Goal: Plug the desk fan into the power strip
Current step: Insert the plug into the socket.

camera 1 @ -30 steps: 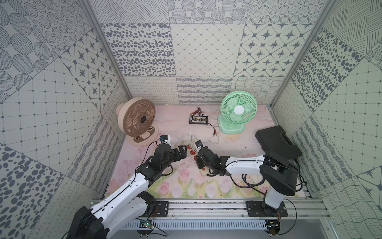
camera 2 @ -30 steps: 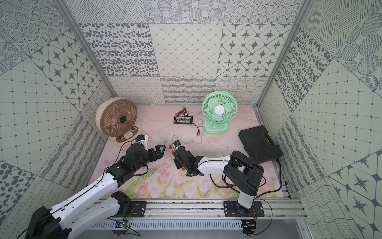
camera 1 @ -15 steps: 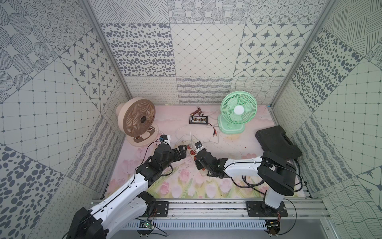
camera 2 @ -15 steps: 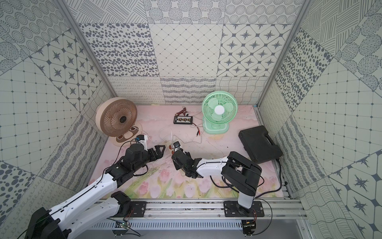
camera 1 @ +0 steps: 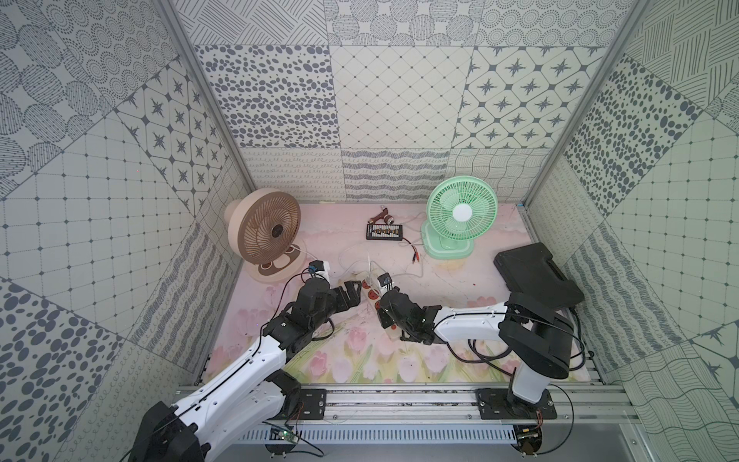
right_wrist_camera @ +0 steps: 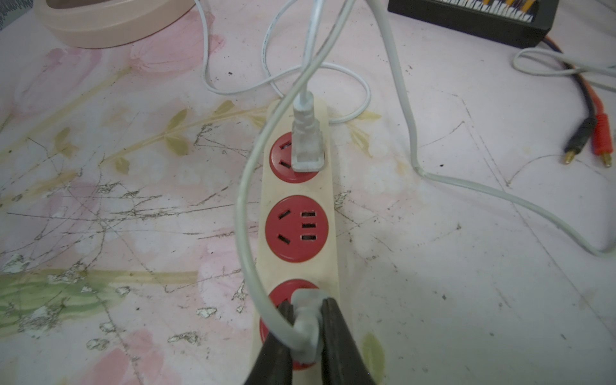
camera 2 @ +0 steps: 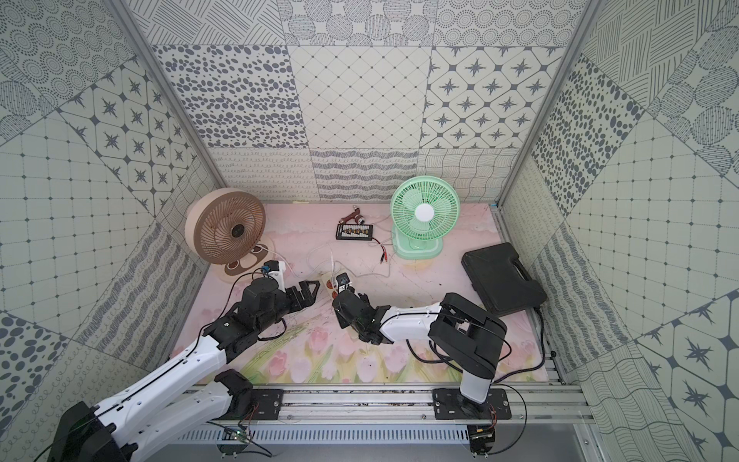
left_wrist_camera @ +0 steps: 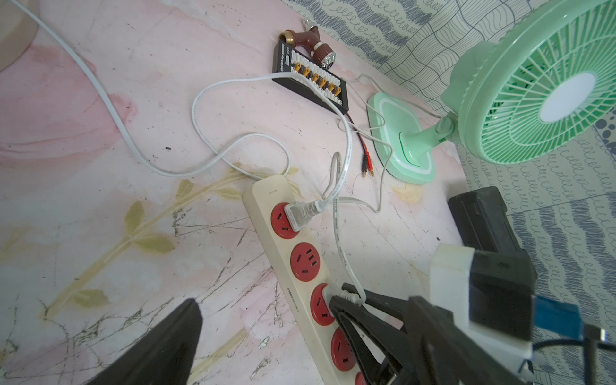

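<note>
The cream power strip (right_wrist_camera: 297, 186) lies mid-mat, partly hidden in both top views (camera 1: 370, 289) (camera 2: 328, 285). A clear plug (right_wrist_camera: 305, 146) sits in its end socket. My right gripper (right_wrist_camera: 306, 321) (camera 1: 380, 300) is shut on a white plug (right_wrist_camera: 308, 300) pressed against the third red socket (left_wrist_camera: 320, 308); its prongs are hidden. My left gripper (camera 1: 354, 295) (left_wrist_camera: 301, 316) hovers open just left of the strip, holding nothing. A tan desk fan (camera 1: 264, 236) stands back left, a green desk fan (camera 1: 460, 216) back right. Which fan the held cord belongs to I cannot tell.
White cords (left_wrist_camera: 200, 133) loop over the mat behind the strip. A small black board (camera 1: 384, 232) with red-clipped wires and a brown fitting (left_wrist_camera: 311, 43) lie at the back. A black case (camera 1: 536, 280) rests at the right edge. Patterned walls close in three sides.
My right gripper, still shut on the white plug, has stayed in place over the strip. The left arm has stayed put, open.
</note>
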Robot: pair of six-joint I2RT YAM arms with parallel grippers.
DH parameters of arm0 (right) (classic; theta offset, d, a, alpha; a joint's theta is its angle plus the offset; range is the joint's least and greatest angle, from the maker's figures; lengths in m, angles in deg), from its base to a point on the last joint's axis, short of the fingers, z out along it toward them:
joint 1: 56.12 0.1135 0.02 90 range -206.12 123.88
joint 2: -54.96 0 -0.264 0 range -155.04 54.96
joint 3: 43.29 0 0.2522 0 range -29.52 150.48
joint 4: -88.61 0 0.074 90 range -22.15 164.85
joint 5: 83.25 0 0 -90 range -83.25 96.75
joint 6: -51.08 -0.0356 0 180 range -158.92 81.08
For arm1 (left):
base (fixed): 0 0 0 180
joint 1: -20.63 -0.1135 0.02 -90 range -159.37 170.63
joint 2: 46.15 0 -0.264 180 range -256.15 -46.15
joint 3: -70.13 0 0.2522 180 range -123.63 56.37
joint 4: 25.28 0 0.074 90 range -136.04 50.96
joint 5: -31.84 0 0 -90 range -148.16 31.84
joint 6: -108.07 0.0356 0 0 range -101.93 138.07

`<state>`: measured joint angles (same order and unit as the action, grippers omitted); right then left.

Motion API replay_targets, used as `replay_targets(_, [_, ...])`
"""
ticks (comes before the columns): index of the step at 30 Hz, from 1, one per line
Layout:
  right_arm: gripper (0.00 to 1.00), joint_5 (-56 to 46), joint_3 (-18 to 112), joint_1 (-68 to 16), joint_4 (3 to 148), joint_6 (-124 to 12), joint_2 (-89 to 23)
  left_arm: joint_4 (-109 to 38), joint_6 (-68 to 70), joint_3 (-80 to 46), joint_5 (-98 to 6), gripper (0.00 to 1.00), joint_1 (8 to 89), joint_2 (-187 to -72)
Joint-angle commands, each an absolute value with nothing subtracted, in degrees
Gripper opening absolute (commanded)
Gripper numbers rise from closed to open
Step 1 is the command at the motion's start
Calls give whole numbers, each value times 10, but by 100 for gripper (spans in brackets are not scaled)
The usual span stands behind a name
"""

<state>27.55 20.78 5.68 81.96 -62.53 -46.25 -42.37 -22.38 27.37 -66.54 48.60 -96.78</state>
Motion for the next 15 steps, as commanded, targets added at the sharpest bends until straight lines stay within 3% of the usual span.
replay_targets(1, [16, 170, 184, 67, 648, -644, -507, -418, -216, 277, -667, 100, 483, -967])
replay_targets(5, [25, 174, 213, 65, 630, -636, -492, -420, -216, 277, -667, 99, 484, -964])
replay_targets(15, [30, 170, 257, 59, 604, -623, -453, -423, -216, 278, -666, 99, 483, -957])
